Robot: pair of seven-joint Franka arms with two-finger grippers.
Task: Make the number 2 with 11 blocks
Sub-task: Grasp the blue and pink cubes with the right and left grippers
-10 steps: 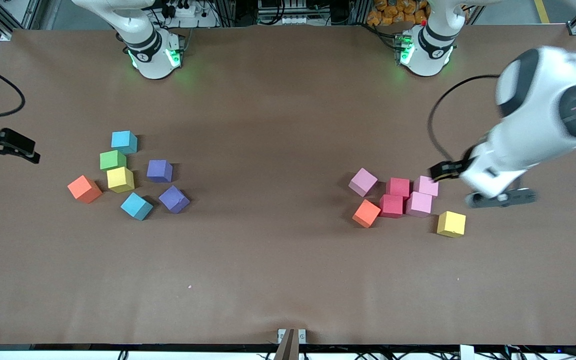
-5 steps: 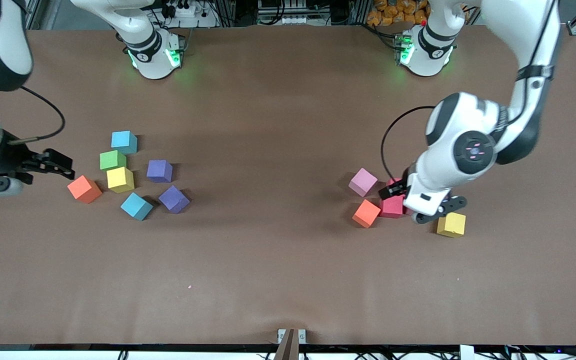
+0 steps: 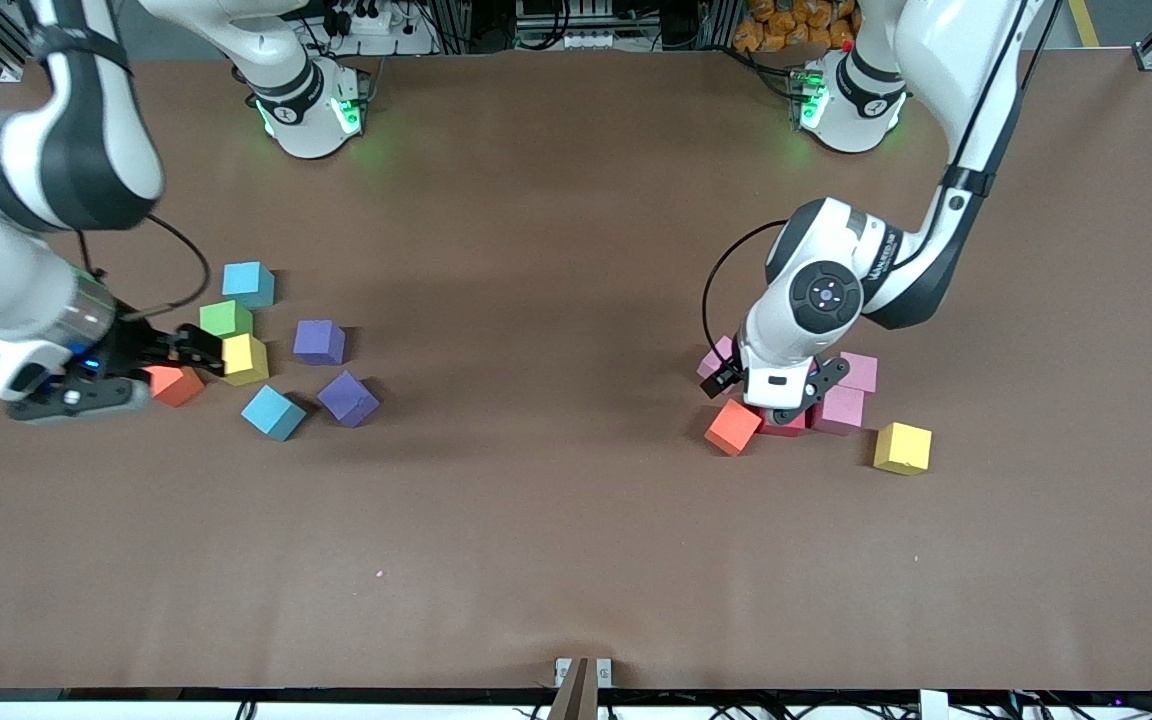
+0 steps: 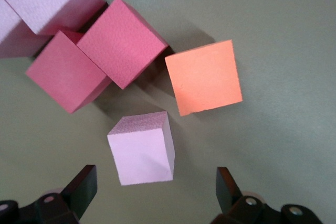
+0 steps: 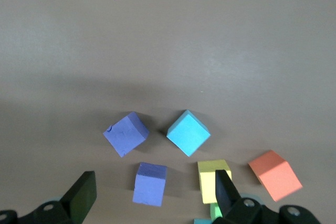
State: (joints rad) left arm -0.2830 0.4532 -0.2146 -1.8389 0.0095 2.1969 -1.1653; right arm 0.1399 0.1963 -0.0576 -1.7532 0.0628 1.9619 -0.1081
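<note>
The left gripper [image 3: 781,392] hangs open, pointing down over the pink, red and orange blocks [image 3: 841,408] toward the left arm's end of the table [image 3: 576,560]; the right gripper [image 3: 136,372], also open, hovers over the blue-purple blocks toward the right arm's end.

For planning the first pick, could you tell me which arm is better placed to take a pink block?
Left, probably: the left gripper hangs open over the pink block; the right gripper is over the other cluster.
</note>
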